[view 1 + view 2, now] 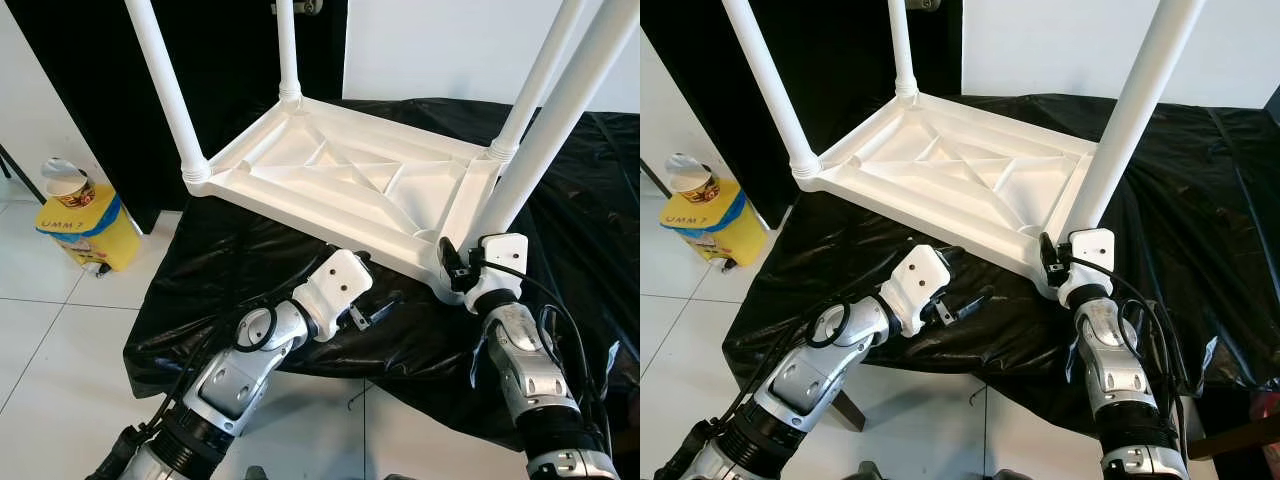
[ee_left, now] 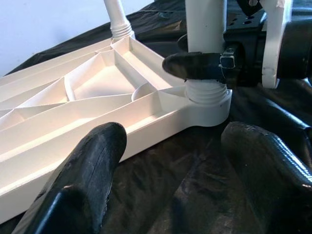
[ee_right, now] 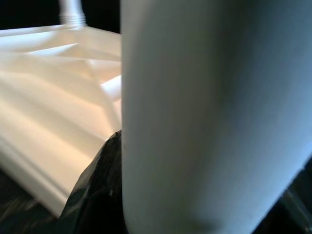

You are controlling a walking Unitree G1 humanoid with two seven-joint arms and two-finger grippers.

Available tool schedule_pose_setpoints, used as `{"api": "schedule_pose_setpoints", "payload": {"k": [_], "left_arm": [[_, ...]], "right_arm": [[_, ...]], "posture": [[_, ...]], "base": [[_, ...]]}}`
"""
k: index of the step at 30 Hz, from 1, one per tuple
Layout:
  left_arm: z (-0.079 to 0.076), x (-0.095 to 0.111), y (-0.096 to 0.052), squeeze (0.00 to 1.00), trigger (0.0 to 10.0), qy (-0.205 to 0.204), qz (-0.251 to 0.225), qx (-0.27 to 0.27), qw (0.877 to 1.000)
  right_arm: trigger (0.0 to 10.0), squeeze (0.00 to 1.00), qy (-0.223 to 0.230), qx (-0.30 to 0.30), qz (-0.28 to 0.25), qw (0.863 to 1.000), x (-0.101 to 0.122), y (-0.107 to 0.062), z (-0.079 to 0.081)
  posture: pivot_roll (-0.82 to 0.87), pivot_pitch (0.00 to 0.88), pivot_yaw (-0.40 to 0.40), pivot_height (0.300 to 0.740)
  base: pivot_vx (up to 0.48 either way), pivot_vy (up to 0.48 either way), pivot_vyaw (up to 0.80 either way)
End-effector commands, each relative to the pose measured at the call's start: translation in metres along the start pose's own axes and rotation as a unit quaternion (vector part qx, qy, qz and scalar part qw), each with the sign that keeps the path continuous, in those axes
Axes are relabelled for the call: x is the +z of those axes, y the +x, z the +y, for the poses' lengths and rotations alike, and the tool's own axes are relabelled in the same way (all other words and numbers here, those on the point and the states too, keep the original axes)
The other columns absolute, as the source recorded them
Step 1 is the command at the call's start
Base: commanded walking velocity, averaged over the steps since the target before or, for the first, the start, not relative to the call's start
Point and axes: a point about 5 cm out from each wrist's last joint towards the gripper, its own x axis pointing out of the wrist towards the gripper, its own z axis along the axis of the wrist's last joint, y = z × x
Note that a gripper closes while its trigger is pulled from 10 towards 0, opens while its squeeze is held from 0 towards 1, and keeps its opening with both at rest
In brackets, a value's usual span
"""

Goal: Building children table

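Note:
A white plastic tabletop lies upside down on a black sheet, with white legs standing up from its corners. My right gripper is shut on the near right leg, just above its threaded base. One of its black fingers wraps across the leg. The leg is very close to the camera in the right wrist view. My left gripper is open and low over the sheet, just in front of the tabletop's near edge, with nothing between its fingers.
A yellow bin with a cup on top stands on the tiled floor at the left. The black sheet ends close in front of me, with floor tiles below. A dark panel and a white wall are behind the table.

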Motion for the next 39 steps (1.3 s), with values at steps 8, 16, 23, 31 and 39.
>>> {"api": "schedule_pose_setpoints", "payload": {"k": [8,16,23,31,39], "left_arm": [[-0.005,-0.001,0.005,0.0,10.0,-0.001,0.001,-0.036,0.999],[-0.005,0.0,0.008,0.0,10.0,-0.002,-0.003,-0.038,0.999],[-0.003,0.0,0.009,0.0,10.0,0.0,-0.003,-0.035,0.999],[-0.003,0.001,0.01,0.0,10.0,0.0,-0.007,-0.036,0.999],[-0.006,0.002,0.013,0.0,10.0,0.002,-0.012,-0.045,0.999]], "right_arm": [[10.0,0.0,0.014,-0.111,0.08,0.991,-0.033,-0.018,0.008],[10.0,0.0,0.017,-0.125,0.075,0.989,-0.028,-0.016,0.014],[10.0,0.0,0.014,-0.135,0.064,0.989,-0.023,-0.013,0.014],[10.0,1.0,0.012,-0.136,0.054,0.989,-0.019,-0.01,0.015],[10.0,0.0,0.017,-0.035,0.009,0.999,-0.007,-0.015,0.009]], "posture": [[0.0,0.054,-0.029,0.74],[-0.01,0.045,-0.031,0.74],[0.0,0.043,-0.035,0.74],[-0.01,0.04,-0.032,0.74],[-0.02,0.013,-0.031,0.74]], "base": [[0.0,0.0,0.0],[0.0,0.0,0.0],[0.0,0.0,0.0],[0.0,0.0,0.0],[0.0,0.0,0.0]]}}
